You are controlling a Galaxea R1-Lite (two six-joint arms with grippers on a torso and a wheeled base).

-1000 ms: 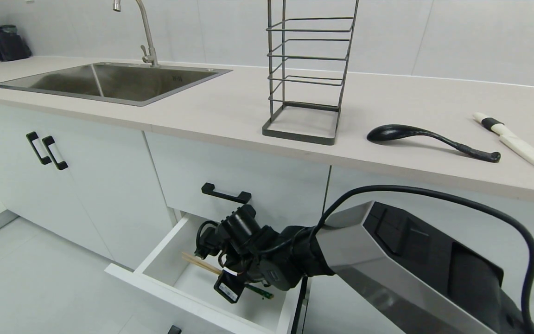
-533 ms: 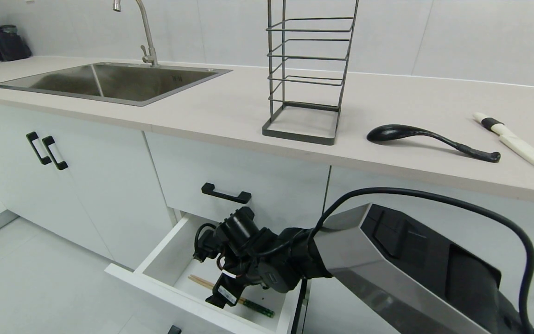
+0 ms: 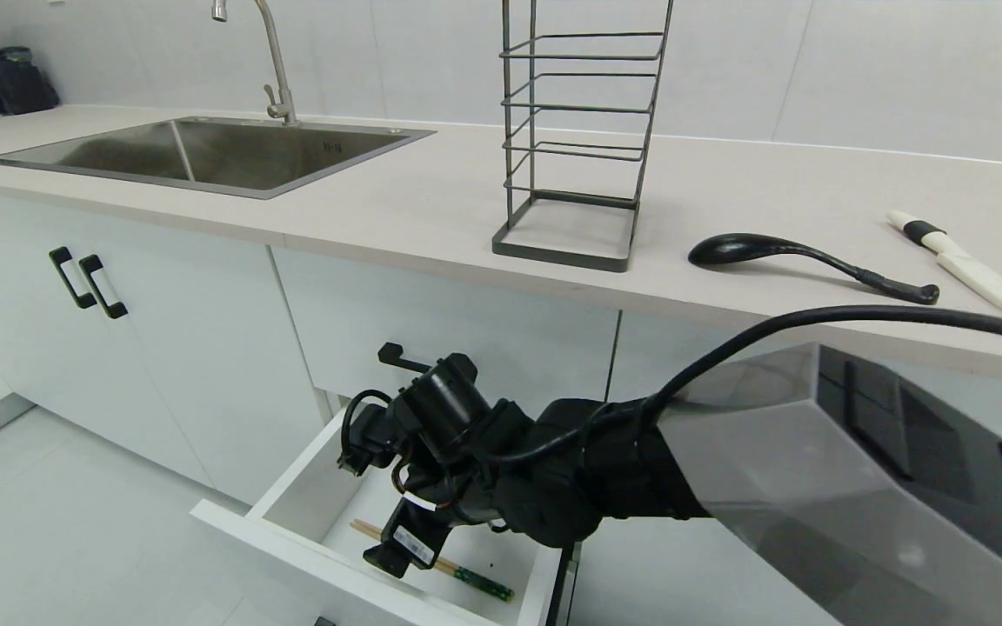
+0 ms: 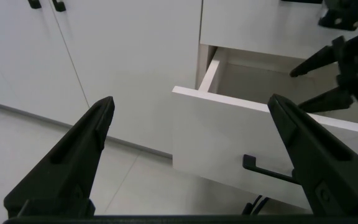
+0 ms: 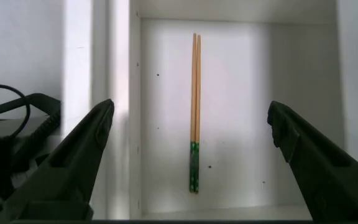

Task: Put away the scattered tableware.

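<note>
Right claw (image 5: pixel 189 111) agape over chopsticks (image 5: pixel 194 130)

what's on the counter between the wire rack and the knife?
The black ladle, lying on the counter, bowl toward the wire rack, handle end toward the knife, touching neither. The head view shows it.

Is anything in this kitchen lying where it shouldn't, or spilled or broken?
Nothing looks spilled or broken. A black ladle and a white knife lie loose on the counter near the bare wire rack, and the lower drawer stands open with a pair of chopsticks lying flat inside.
</note>
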